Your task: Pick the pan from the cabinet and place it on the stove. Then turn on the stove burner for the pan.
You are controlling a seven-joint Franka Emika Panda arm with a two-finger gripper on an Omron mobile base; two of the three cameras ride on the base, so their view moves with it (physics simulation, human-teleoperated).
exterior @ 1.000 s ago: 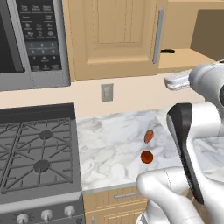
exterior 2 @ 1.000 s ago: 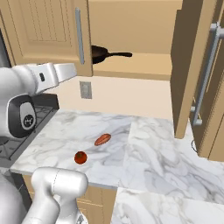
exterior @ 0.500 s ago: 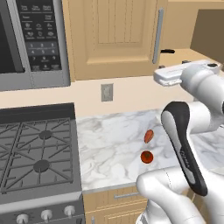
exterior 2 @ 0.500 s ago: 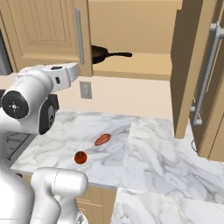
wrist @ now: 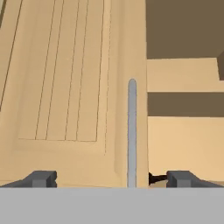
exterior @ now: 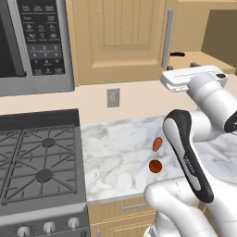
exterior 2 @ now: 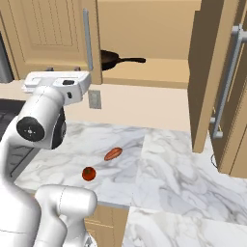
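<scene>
The pan (exterior 2: 112,58), a dark skillet with a long black handle, lies on the shelf of the open cabinet (exterior 2: 159,72). The tip of its handle also peeks out past the closed door (exterior: 177,54) and shows low in the hand view (wrist: 154,178). My gripper (wrist: 111,179) is open with nothing between its fingers. It faces the closed door's grey bar handle (wrist: 131,131), a short way in front of the cabinet (exterior: 181,68), left of the pan and apart from it. The stove (exterior: 39,162) is at the left, with silver knobs (exterior: 46,227) on its front.
A microwave (exterior: 32,41) hangs above the stove. A tomato (exterior 2: 88,173) and a reddish oblong food item (exterior 2: 113,153) lie on the marble counter (exterior 2: 159,169). The cabinet's right door (exterior 2: 210,72) stands swung open over the counter.
The hand has risen a little, shifted slightly left and turned to face the cabinet door. The jaws have stayed open. Pan and food have not moved.
</scene>
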